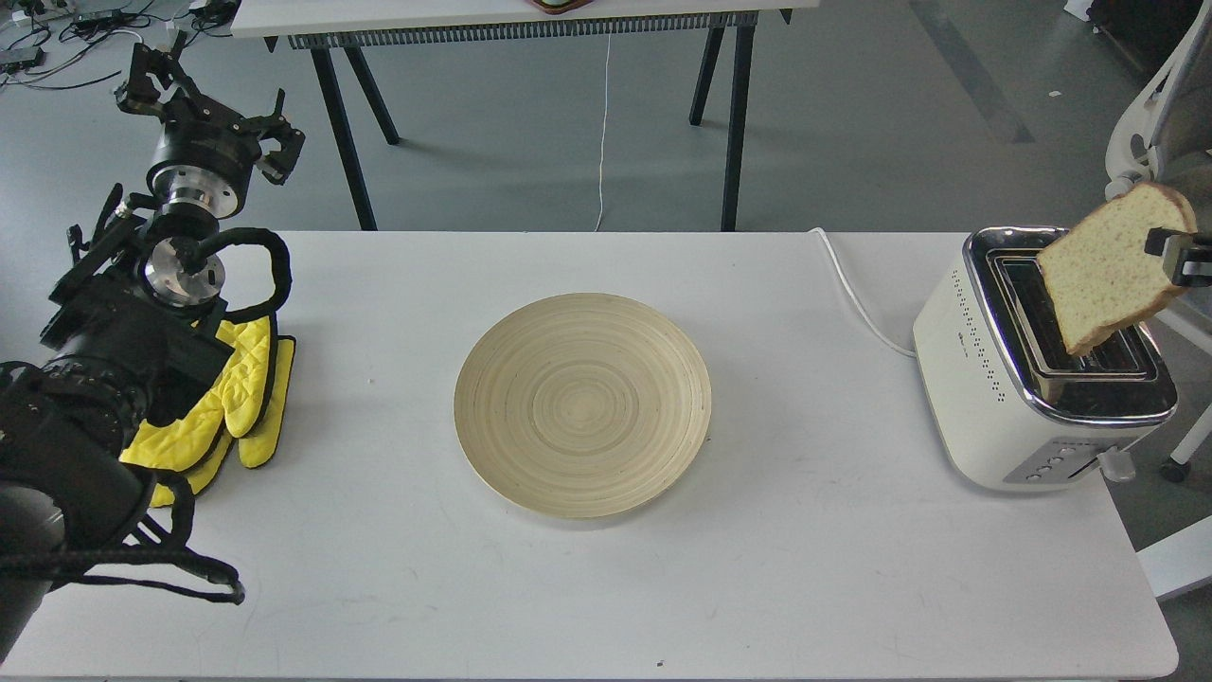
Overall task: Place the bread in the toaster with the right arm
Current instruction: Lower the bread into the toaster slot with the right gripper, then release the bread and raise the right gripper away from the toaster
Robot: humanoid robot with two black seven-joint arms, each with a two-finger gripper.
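Note:
The bread (pixel 1110 265), a pale speckled slice with brown crust, hangs tilted in the air over the toaster's chrome top, its lower corner just above the right slot. My right gripper (pixel 1174 254) comes in from the right edge and is shut on the slice's upper right edge; most of that arm is out of view. The cream-white toaster (pixel 994 379) stands at the table's right end with both slots empty. My left gripper (pixel 204 104) is raised at the far left, empty, fingers spread apart.
A round bamboo plate (pixel 581 404) lies at the table's middle. Yellow oven mitts (pixel 227 407) lie under my left arm. The toaster's white cord (pixel 852 289) runs off the back edge. A white chair (pixel 1160 142) stands right of the table.

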